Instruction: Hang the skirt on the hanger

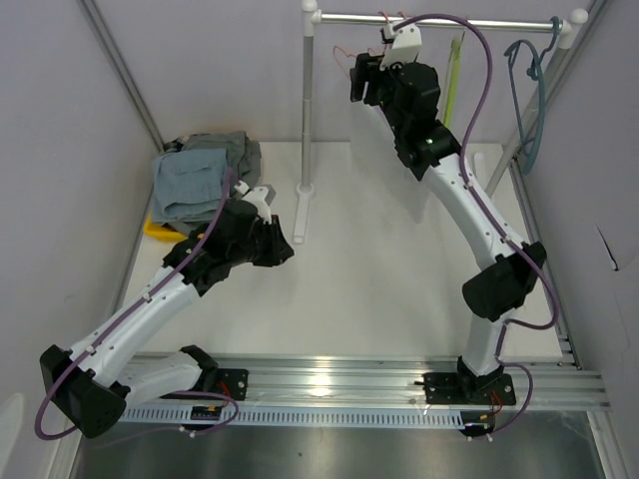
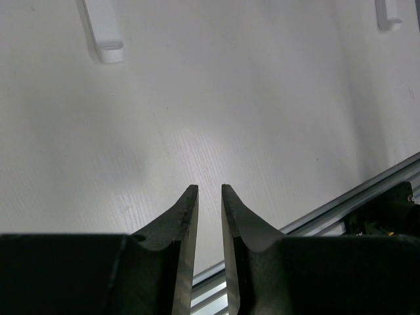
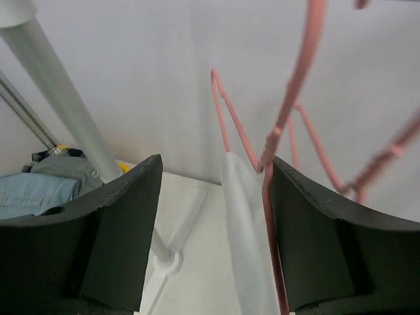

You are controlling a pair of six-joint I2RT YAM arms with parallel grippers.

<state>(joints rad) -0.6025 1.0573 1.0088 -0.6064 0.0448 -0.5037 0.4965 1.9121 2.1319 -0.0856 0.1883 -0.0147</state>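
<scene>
Across the white table [image 1: 379, 279] most of the surface lies bare between the two arms. It is bounded by grey walls on the left, right and back, and by an aluminium track [image 1: 349, 384] along the near edge. At the back stands a clothes rack [image 1: 308, 100], its horizontal bar [image 1: 439, 18] running left to right high above the table and its foot [image 1: 303, 215] reaching toward the middle. A pile of clothes [image 1: 200, 175] fills the back left corner, just beside the post and well apart from the bar's right end. There a teal hanger [image 1: 529, 90] and a yellow-green hanger [image 1: 454, 75] hang.

The right gripper [image 1: 361, 75] is raised to the bar near its left end. In the wrist view its fingers [image 3: 328, 243] stand wide apart and clamp nothing. A pink hanger [image 3: 289, 111] sits in the gap, and its wire runs along the inner face of the finger on the right side of that view. The skirt [image 3: 246, 230], a pale strip of cloth, hangs from this hanger between the fingers, close beside the wire. Its long axis is roughly vertical and its free end points down toward the table.

The left gripper [image 2: 209, 190] hovers well above bare table near the rack's foot. Its fingers [image 2: 184, 223] are only slightly parted, with nothing between them.
</scene>
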